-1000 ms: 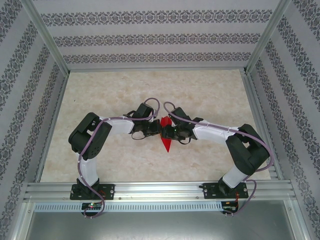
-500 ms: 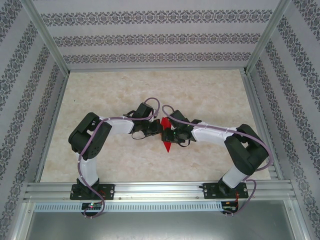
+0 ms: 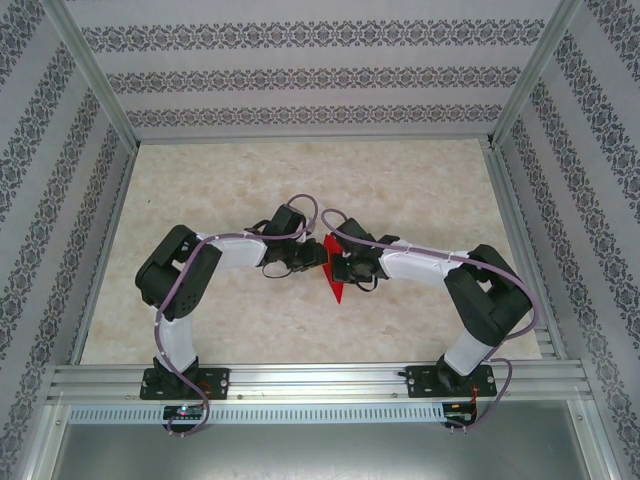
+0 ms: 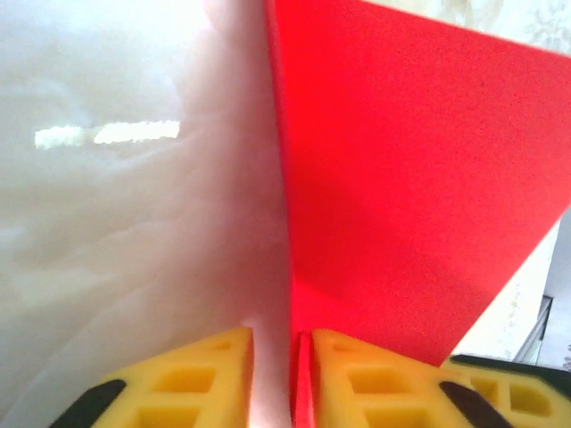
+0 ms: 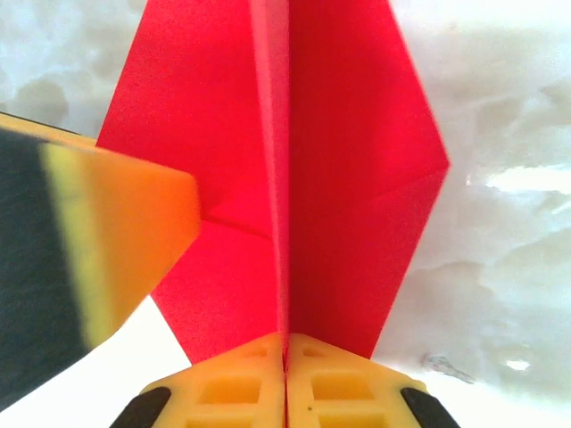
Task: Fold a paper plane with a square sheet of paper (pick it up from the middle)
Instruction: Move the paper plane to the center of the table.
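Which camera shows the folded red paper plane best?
The right wrist camera: the pointed red paper plane spreads out there, both wings and the centre crease plain. The left wrist camera catches one flat side of it, close up. The top camera shows it small, from far above.

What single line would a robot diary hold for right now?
right end effector: shut on paper plane, at centre crease | left end effector: open, plane's edge between jaws
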`<state>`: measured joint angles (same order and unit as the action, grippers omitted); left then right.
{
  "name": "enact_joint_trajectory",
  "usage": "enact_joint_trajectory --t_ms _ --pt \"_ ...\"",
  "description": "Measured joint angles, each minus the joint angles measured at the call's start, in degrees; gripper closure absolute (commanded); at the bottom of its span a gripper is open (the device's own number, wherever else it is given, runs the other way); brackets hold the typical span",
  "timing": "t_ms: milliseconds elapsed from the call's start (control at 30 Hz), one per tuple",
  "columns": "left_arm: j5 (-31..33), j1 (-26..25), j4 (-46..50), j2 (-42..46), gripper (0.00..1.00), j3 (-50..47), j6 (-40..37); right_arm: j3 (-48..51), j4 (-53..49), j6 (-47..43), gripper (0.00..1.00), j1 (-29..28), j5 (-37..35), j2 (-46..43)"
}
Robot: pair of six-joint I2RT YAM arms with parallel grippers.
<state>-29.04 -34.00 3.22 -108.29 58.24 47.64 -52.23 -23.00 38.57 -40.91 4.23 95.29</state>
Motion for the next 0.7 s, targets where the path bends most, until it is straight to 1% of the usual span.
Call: enact_joint_trajectory --t_ms 100,200,300,400,500,633,700 --pt "2.2 1.5 2.6 2.8 0.38 0.0 0.1 -0.3 -2.3 -1.1 0.94 0.0 -1.8 -0.8" --pt "5.7 3.5 5.1 7.4 0.29 -0.1 -0.2 -0.8 -4.7 -2.3 0.94 0.0 -3.5 -1.8" --pt "10.8 5.4 7.8 13.1 0.22 -0.1 -0.9 -2.4 -7.0 -3.2 0.94 0.0 -5.7 -1.6" --pt "16.2 6.5 10.5 17.4 0.16 -0.2 -1.3 -4.2 -8.0 -3.8 0.94 0.0 -7.2 -0.2" --pt "20.6 7.1 13.2 19.8 0.12 -0.6 -1.7 -5.3 -8.3 -4.0 0.92 0.0 -7.8 1.9" --pt "24.3 7.8 16.1 21.0 0.07 -1.7 -2.3 -6.3 -8.5 -4.0 0.87 0.0 -8.5 4.4" --pt "25.5 7.9 17.0 21.0 0.03 -2.4 -2.3 -6.5 -8.5 -4.0 0.86 0.0 -8.5 4.8"
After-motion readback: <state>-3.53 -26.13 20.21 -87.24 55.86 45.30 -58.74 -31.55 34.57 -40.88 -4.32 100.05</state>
